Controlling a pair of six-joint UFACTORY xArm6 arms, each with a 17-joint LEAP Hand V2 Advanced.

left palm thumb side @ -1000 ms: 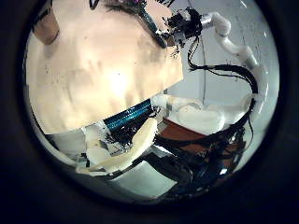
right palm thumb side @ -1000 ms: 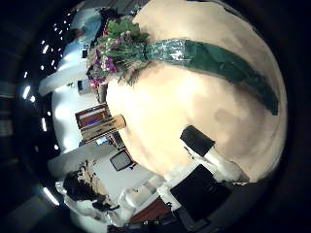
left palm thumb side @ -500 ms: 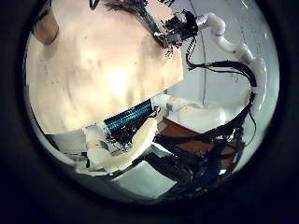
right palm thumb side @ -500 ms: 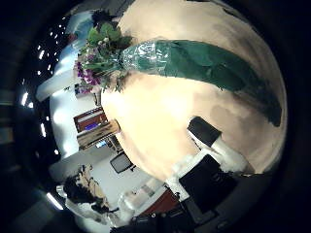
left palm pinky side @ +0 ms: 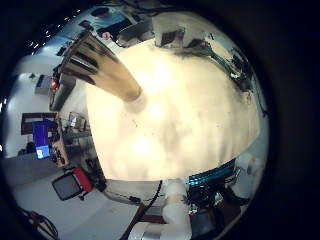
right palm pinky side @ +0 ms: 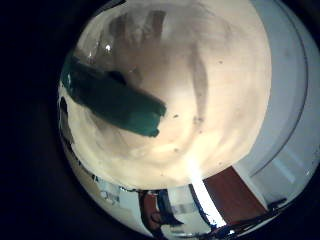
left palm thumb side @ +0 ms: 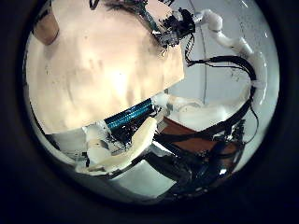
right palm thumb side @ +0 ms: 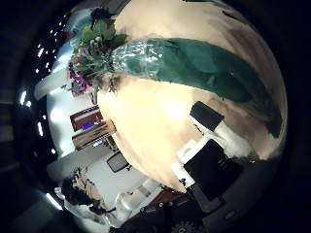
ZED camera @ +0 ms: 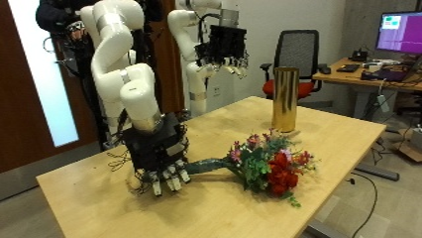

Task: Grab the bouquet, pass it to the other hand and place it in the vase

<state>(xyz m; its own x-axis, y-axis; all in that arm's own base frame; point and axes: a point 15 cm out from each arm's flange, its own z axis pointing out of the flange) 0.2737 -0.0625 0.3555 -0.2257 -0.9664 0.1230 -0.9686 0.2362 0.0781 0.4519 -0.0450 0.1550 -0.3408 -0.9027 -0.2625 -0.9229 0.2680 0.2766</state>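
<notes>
The bouquet, red and pink flowers with a dark green wrapped stem, lies on the wooden table. My right hand hangs low over the stem end, fingers pointing down and open, holding nothing. In the right thumb side palm view the green wrap and flowers fill much of the picture, beside my fingers. The right little finger side palm view shows the wrap's end. A tall brass vase stands upright at the table's far side. My left hand is raised high behind, fingers relaxed.
An office chair and a desk with a monitor stand beyond the table. The vase stands close to the table's far edge. In the left thumb side palm view the right arm shows over the table.
The bouquet has grown larger in the right thumb side palm view: my right hand has come down closer to the stem. The left hand has hardly moved.
</notes>
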